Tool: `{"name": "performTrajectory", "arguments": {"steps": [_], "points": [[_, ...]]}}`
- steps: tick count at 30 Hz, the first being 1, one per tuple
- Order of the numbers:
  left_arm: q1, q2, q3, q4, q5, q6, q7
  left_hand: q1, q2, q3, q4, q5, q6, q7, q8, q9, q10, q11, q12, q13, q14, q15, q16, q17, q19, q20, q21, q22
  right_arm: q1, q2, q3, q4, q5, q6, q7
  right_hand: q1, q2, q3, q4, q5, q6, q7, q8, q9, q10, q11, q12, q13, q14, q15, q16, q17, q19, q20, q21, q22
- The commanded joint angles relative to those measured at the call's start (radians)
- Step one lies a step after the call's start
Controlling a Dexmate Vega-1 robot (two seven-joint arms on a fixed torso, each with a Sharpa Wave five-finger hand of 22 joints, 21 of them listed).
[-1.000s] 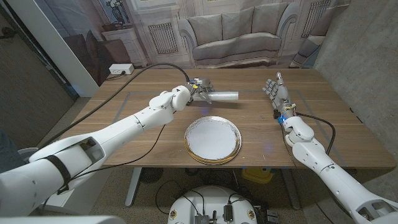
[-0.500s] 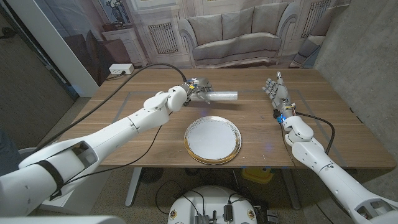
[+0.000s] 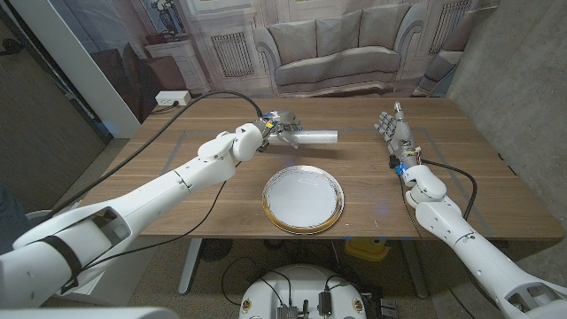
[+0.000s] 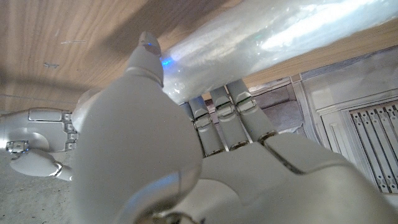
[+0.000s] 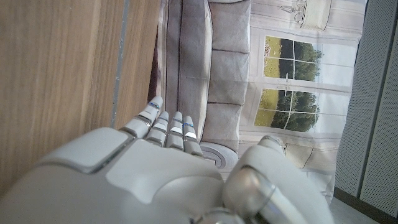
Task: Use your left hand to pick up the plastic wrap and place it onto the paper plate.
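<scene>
The plastic wrap [image 3: 317, 136] is a clear shiny roll lying crosswise at the table's far middle, low over the wood. My left hand [image 3: 276, 124] is at its left end. In the left wrist view the fingers [image 4: 217, 118] curl around one side of the roll [image 4: 267, 31] and the thumb presses the other, so the hand grips it. The paper plate [image 3: 303, 197], white with a gold rim, sits bare nearer to me, a short way from the roll. My right hand [image 3: 390, 127] stands upright at the far right with its fingers straight, holding nothing.
The wooden table [image 3: 177, 204] has bare wood around the plate. A black cable [image 3: 221, 96] runs from the far left edge to my left wrist. My right hand [image 5: 168, 168] stands near the table's right edge. A sofa backdrop hangs behind the table.
My left arm has swung its elbow outward and the hand has shifted slightly left and away, the roll shifting a little with it. The right arm is still.
</scene>
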State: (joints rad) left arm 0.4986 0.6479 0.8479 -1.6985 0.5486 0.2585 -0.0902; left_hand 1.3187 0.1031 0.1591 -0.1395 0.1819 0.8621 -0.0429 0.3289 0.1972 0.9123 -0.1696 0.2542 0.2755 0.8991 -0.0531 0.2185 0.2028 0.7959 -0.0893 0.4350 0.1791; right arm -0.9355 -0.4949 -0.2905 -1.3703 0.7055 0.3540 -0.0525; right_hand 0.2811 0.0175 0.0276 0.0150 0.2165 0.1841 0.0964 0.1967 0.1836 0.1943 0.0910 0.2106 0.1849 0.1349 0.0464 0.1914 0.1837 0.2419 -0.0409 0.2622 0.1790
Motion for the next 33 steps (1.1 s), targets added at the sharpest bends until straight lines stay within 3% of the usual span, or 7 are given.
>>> {"name": "performTrajectory", "arguments": {"steps": [1,33], "points": [[0.040,0.027,-0.028,-0.062,0.011,-0.007,-0.011,0.019,0.035,0.031,0.034,0.005,0.094,-0.042,0.020,0.006,0.027,-0.019,-0.007,0.004,0.077,-0.170,0.005,0.006,0.004,-0.031,0.007,0.003,-0.004,0.002,0.000,-0.004,-0.004,0.003,-0.006,0.001,0.008,-0.006,0.001,-0.003,0.006,0.003,-0.001,0.005,0.011,-0.001,0.001,0.001,0.012,0.000,-0.001,0.004,0.010,-0.007,-0.004,0.003],[0.146,0.072,-0.093,-0.169,0.008,-0.063,0.010,0.010,0.029,0.033,0.038,0.005,0.104,-0.044,0.025,0.007,0.040,-0.017,-0.014,0.015,0.086,-0.171,0.006,0.012,0.010,-0.030,0.010,0.004,0.002,0.006,-0.001,0.001,-0.007,0.007,-0.007,0.002,0.011,-0.008,-0.001,-0.003,0.008,0.004,-0.001,0.005,0.012,-0.001,0.001,0.001,0.016,-0.003,0.000,0.004,0.019,-0.015,-0.010,0.004]]}}
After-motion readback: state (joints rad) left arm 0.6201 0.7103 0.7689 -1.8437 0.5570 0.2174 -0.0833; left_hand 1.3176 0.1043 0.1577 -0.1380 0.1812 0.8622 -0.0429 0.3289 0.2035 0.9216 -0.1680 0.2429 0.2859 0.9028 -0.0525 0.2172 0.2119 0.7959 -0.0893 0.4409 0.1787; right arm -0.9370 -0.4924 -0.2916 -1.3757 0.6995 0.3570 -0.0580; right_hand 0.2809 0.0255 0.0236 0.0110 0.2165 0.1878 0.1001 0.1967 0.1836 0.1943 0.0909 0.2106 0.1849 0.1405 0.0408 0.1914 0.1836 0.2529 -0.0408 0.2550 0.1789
